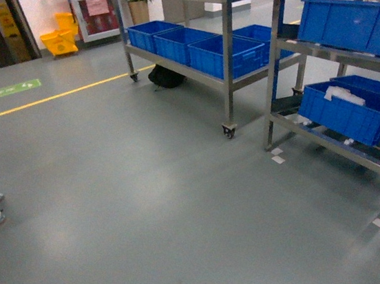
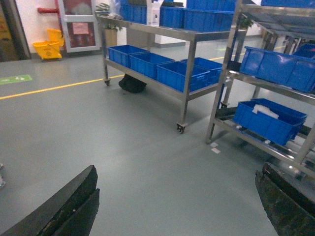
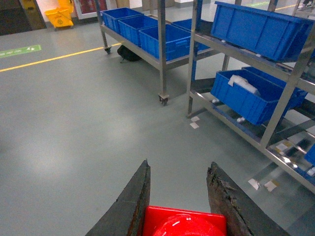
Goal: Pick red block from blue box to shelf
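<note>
The glossy red plastic block [image 3: 184, 223] sits clamped between the right gripper's [image 3: 179, 196] dark fingers; the left gripper [image 2: 177, 206] hangs spread wide, holding nothing, stainless-steel shelf [image 3: 275, 98] far right.

A glossy grey floor [image 1: 150, 209] carried a yellow line [image 1: 46, 99] and a green marking [image 1: 1, 91] at far left. A yellow mop bucket [image 1: 59, 37] stood by the far wall, a black bag [image 1: 165, 76] under the wheeled rack [image 1: 228, 61] holding dark blue crates [image 1: 224, 54].

Black, worn, tapered claw fingers [image 3: 129, 206]
</note>
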Robot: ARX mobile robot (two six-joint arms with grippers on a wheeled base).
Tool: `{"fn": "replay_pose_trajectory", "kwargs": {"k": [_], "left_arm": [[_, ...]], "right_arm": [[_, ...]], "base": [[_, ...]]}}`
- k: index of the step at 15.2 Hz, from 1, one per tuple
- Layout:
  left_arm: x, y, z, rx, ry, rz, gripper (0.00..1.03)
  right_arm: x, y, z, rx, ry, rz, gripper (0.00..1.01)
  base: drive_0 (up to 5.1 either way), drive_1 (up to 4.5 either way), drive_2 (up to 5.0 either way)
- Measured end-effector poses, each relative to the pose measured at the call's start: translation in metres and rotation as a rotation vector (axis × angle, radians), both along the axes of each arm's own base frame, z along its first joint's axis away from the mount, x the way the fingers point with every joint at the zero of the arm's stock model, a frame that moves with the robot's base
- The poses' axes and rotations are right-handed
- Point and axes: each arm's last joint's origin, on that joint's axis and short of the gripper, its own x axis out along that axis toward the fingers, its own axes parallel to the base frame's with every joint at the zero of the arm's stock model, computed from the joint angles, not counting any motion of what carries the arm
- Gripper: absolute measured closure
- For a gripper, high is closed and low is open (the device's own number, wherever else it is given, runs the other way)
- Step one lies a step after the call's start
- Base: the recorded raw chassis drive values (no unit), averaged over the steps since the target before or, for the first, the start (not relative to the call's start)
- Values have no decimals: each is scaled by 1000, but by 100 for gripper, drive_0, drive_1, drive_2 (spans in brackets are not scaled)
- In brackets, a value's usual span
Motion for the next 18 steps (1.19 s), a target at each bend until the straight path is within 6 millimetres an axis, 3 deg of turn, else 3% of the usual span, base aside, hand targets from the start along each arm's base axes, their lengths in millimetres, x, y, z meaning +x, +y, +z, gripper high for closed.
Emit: {"fn": "replay_pose_trajectory", "kwargs": {"k": [11,18], "left_arm": [[0,0,1,0,-6,-1,5],[0,0,0,0,0,-2,5]], "right_arm": [[0,0,0,0,-3,0,72],[0,0,0,0,3,0,72]], "base": [[-163,257,-582],[-166,-166,-166]]}}
